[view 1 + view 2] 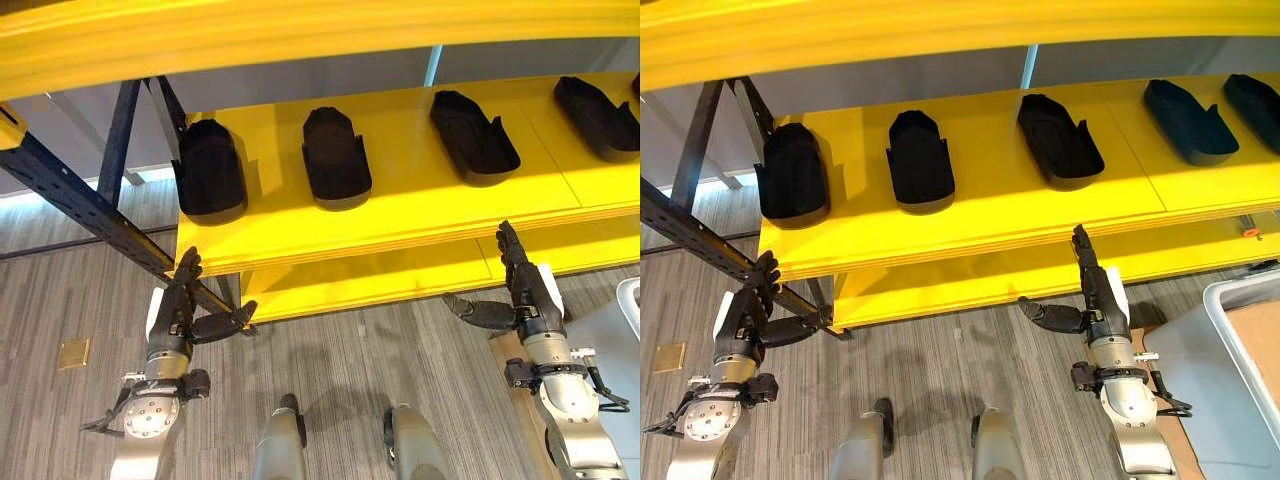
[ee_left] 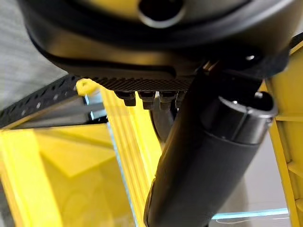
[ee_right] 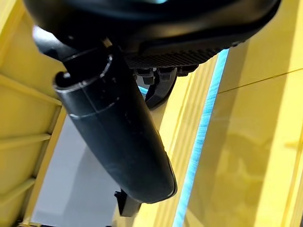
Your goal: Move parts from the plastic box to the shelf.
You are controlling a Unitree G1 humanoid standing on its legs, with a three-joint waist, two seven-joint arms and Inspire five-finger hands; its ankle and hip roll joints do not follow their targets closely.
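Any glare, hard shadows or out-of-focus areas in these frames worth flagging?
Left eye view: the black parts cast soft shadows on the yellow shelf, no harsh glare. Left wrist view: the left robot hand looms close and blurred. Right wrist view: the right robot hand likewise, beside a bright blue streak.

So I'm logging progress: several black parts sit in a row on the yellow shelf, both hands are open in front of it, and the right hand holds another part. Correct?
Not quite: the right hand holds nothing. The right eye view shows its fingers straight and its thumb spread, near the yellow shelf's front edge. The rest stands: black parts sit in a row on the shelf, and the left hand is open too.
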